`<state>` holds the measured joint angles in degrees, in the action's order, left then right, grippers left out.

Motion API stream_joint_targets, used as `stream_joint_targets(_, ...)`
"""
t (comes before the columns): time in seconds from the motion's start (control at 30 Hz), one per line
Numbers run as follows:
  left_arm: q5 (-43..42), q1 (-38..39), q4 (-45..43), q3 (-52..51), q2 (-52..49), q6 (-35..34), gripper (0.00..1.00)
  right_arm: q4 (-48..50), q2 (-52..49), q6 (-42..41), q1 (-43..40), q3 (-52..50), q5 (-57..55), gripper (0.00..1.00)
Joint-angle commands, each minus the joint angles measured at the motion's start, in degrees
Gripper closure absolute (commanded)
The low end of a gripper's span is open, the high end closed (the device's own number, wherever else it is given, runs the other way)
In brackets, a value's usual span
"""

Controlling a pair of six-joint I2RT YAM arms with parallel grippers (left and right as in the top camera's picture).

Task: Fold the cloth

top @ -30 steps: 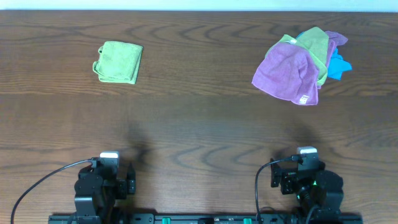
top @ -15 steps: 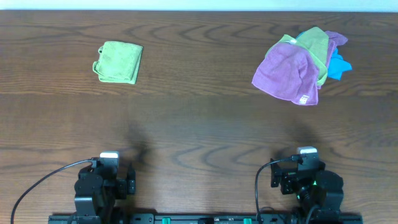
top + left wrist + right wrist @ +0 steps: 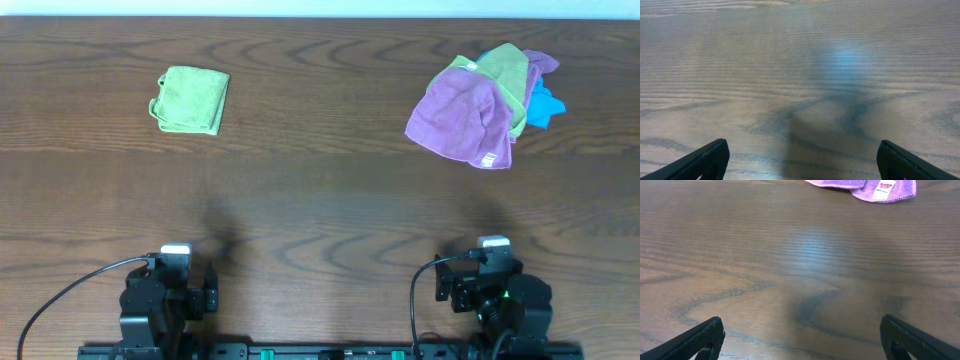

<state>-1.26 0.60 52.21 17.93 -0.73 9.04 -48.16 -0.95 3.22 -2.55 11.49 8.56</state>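
You're holding left claw (image 3: pixel 802 155), right claw (image 3: pixel 801 330) low over counter (image 3: pixel 320 200), well short of cloth (image 3: pixel 462 122), both tilting forward, spread wide.

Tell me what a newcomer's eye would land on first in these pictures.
At the far right of the table, a colourful heap draws the eye: the lilac cloth lies crumpled in front, its white tag showing, against a bunch of green, blue and purple cloths. A folded lime-green cloth sits alone at the far left. The left gripper and right gripper hang open over bare wood near the front edge.
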Motion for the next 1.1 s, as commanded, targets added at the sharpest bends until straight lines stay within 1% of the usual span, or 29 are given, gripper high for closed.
stream_joint_targets(0.0, 1.3, 0.3, 1.5, -2.0, 0.5, 1.2, 0.05, -0.2, 0.6, 0.7, -0.4, -0.7, 0.5, 0.01)
stream_joint_targets(0.3, 1.3, 0.3, 1.5, -2.0, 0.5, 1.2, 0.05, 0.7, 0.3, 0.7, -0.5, -0.4, -0.7, 0.01)
stream_joint_targets(0.37, 1.3, 0.3, 1.5, -2.0, 0.5, 1.2, 0.05, 2.2, -1.3, 0.7, -0.5, 0.9, -0.7, 0.01)
stream_joint_targets(0.43, 1.3, 0.3, 1.5, -2.0, 0.5, 1.2, 0.05, 2.6, -5.1, -0.4, -0.5, 3.9, -0.7, 0.01)
stream_joint_targets(0.53, 1.3, 0.3, 1.5, -2.0, 0.5, 1.2, 0.05, 2.4, -15.7, -3.4, -0.5, 12.0, -2.5, 0.01)
stream_joint_targets(0.87, 1.3, 0.3, 1.5, -2.0, 0.5, 1.2, 0.05, -2.1, -52.6, -4.1, -1.3, 43.8, -3.4, 0.01)
stream_joint_targets(1.07, 1.3, 0.3, 1.5, -2.0, 0.5, 1.2, 0.05, -4.6, -70.3, -5.1, -1.7, 58.2, -4.5, 0.01)
